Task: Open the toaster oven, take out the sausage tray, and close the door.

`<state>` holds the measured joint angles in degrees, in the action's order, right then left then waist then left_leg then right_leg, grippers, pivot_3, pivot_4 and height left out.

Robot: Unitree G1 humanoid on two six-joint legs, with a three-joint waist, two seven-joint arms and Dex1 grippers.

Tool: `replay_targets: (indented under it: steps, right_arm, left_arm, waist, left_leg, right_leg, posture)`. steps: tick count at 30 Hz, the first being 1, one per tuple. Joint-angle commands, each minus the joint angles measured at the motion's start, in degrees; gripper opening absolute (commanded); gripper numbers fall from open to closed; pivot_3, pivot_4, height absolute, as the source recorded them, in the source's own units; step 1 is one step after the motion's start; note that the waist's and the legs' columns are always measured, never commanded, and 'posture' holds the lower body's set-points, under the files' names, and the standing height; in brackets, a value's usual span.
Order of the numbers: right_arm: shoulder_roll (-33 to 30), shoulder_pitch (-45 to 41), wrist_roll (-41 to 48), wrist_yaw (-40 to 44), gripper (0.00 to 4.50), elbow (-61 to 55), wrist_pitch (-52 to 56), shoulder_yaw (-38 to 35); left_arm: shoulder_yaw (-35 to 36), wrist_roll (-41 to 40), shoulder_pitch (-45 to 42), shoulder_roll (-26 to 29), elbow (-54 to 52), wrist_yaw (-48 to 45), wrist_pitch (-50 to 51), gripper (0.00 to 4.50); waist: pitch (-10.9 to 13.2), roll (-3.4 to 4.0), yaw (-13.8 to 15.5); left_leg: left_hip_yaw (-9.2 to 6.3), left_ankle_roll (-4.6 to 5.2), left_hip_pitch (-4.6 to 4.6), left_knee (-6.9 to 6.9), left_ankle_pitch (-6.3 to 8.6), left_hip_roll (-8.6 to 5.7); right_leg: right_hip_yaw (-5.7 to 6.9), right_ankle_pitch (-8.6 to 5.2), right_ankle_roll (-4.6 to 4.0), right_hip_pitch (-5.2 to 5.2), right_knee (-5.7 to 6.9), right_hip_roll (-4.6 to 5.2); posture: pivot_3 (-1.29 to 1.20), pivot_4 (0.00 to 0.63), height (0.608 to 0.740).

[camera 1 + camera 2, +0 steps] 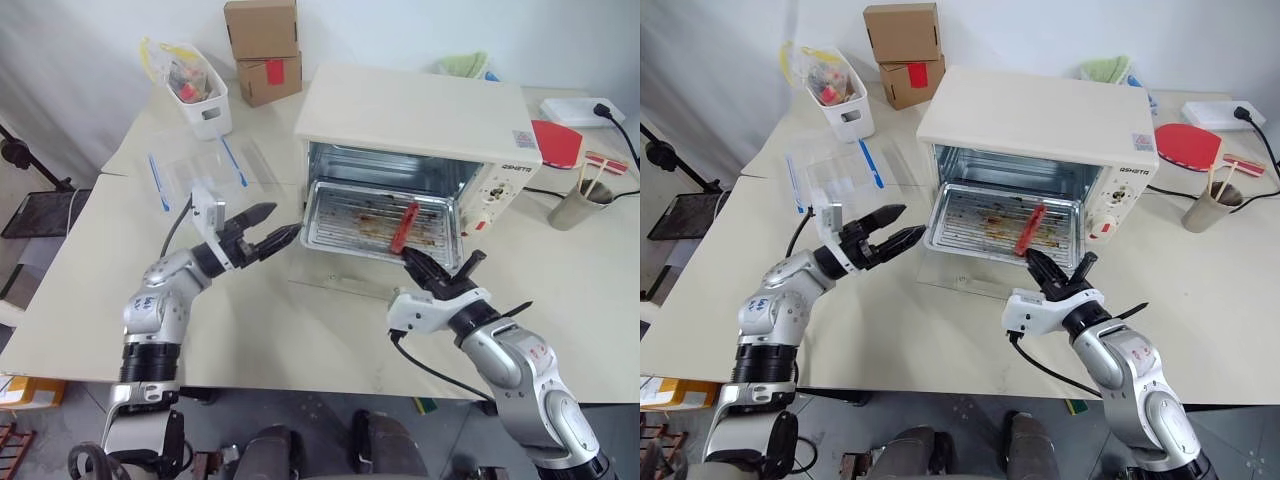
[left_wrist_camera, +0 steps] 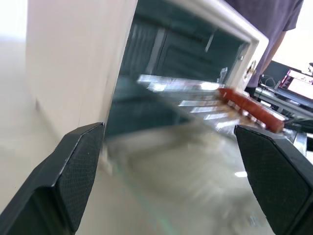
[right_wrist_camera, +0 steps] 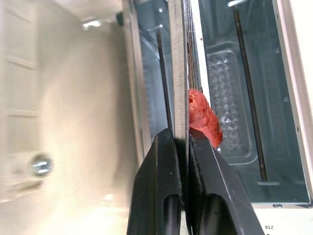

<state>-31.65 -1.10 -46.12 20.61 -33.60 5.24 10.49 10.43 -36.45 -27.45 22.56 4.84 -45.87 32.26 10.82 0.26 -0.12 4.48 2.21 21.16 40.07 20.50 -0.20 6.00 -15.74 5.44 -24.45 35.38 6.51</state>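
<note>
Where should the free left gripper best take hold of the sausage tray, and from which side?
Probably the near left corner of the sausage tray, from its left. The left gripper is open beside it; the right gripper pinches the thin front rim near the sausage, and the tray sticks out of the toaster oven.

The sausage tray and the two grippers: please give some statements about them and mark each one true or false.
1. The right gripper is shut on the front edge of the sausage tray. True.
2. The left gripper holds the tray. False: it is open, beside the tray's left end.
3. The toaster oven has its door closed. False: the door lies open, flat.
4. One red sausage lies on the tray. True.
</note>
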Motion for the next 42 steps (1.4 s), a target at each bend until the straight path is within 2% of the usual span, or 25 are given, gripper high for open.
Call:
replay_targets:
  steps: [1, 4, 7, 13, 18, 21, 28, 34, 37, 42]
  right_arm:
    - [-1.3, 1.0, 0.6, -0.3, 0.13, -3.8, -3.1, -2.8]
    - [-2.9, 1.5, 2.3, 0.2, 0.13, -3.2, -6.3, -3.5]
    - [-4.8, 1.0, 3.8, 0.5, 0.13, -1.9, -10.1, -3.9]
    - [-7.7, -1.9, 7.0, 0.9, 0.13, 1.6, -16.4, -4.3]
    - [-6.5, -4.4, 8.3, 1.6, 0.13, 2.9, -18.9, -2.4]
    - [-5.7, -5.2, 9.1, 2.2, 0.13, 3.3, -19.5, -1.6]
    - [-4.9, -5.9, 9.9, 3.0, 0.13, 4.1, -20.4, -1.3]
    - [-4.9, -5.2, 13.3, 4.7, 0.13, 4.5, -20.2, -2.4]
    - [-5.1, -5.5, 14.3, 4.6, 0.13, 4.8, -20.9, -3.3]
    - [-6.4, -6.5, 14.6, 4.4, 1.45, 6.9, -21.4, -5.7]
  left_arm:
    - [3.9, -13.1, 0.9, 4.1, -8.1, 4.5, 20.9, 4.5]
    - [7.6, -23.5, -0.5, 6.2, -7.9, 9.0, 36.4, 4.5]
    - [11.7, -30.8, -3.4, 5.6, -4.5, 15.1, 46.8, 4.5]
    - [18.2, -39.4, -8.0, 0.9, 1.5, 28.6, 53.4, 4.5]
    - [19.1, -46.7, -8.1, -1.8, 3.8, 39.1, 55.6, 4.5]
    - [18.8, -54.7, -7.1, -2.5, 5.8, 46.9, 53.5, 3.96]
    - [10.8, -74.5, -2.5, 0.5, 4.6, 61.3, 44.1, 1.91]
    - [9.8, -76.6, -1.1, 0.5, 3.6, 63.0, 41.1, 0.17]
    - [10.5, -76.6, -1.1, 0.0, 5.1, 62.8, 42.3, 0.06]
    - [12.5, -76.6, -1.1, -0.6, 6.1, 59.1, 44.7, 0.0]
  waist:
    - [0.0, 0.0, 0.0]
    - [0.0, 0.0, 0.1]
    - [0.0, -0.03, 0.2]
    - [0.0, -0.1, 0.1]
    - [0.0, -0.1, 0.1]
    - [0.0, -0.11, 0.1]
    - [0.0, -0.11, 0.1]
    - [0.0, -0.12, 0.2]
    - [0.0, -0.14, 0.2]
    - [0.0, -0.14, 0.2]
  left_leg:
    - [-0.03, 0.0, 0.0, 0.0, 0.0, 0.0]
    - [-0.13, -0.01, -0.01, 0.03, 0.0, -0.01]
    - [-0.26, -0.01, -0.04, 0.08, -0.01, -0.05]
    - [-0.27, -0.07, -0.08, 0.08, -0.04, -0.07]
    - [-0.29, -0.13, -0.09, 0.07, -0.08, -0.07]
    - [-0.29, -0.16, -0.11, 0.08, -0.09, -0.07]
    - [-0.34, -0.2, -0.15, 0.08, -0.11, -0.09]
    - [-0.33, -0.21, -0.15, 0.1, -0.13, -0.12]
    - [-0.34, -0.2, -0.18, 0.09, -0.13, -0.14]
    - [-0.33, -0.21, -0.18, 0.09, -0.15, -0.13]
  right_leg:
    - [-0.06, 0.0, 0.0, 0.0, 0.01, 0.0]
    - [-0.15, 0.0, -0.01, 0.06, 0.03, 0.05]
    - [-0.12, 0.0, -0.01, 0.15, 0.03, 0.06]
    - [-0.13, -0.01, -0.01, 0.17, 0.06, 0.04]
    - [-0.13, -0.01, -0.03, 0.17, 0.09, 0.03]
    - [-0.14, -0.01, -0.03, 0.17, 0.11, 0.04]
    - [-0.15, -0.02, -0.04, 0.17, 0.16, 0.08]
    - [-0.13, -0.03, -0.05, 0.2, 0.16, 0.04]
    - [-0.13, -0.03, -0.05, 0.24, 0.15, 0.02]
    - [-0.11, -0.03, -0.06, 0.25, 0.15, -0.01]
  posture:
    - [0.0, 0.15, 0.74]
    - [0.0, 0.15, 0.74]
    - [0.0, 0.15, 0.74]
    - [0.0, 0.15, 0.74]
    - [0.0, 0.15, 0.74]
    - [0.0, 0.15, 0.74]
    - [0.0, 0.15, 0.74]
    - [0.0, 0.15, 0.74]
    - [0.0, 0.15, 0.74]
    - [0.0, 0.15, 0.74]
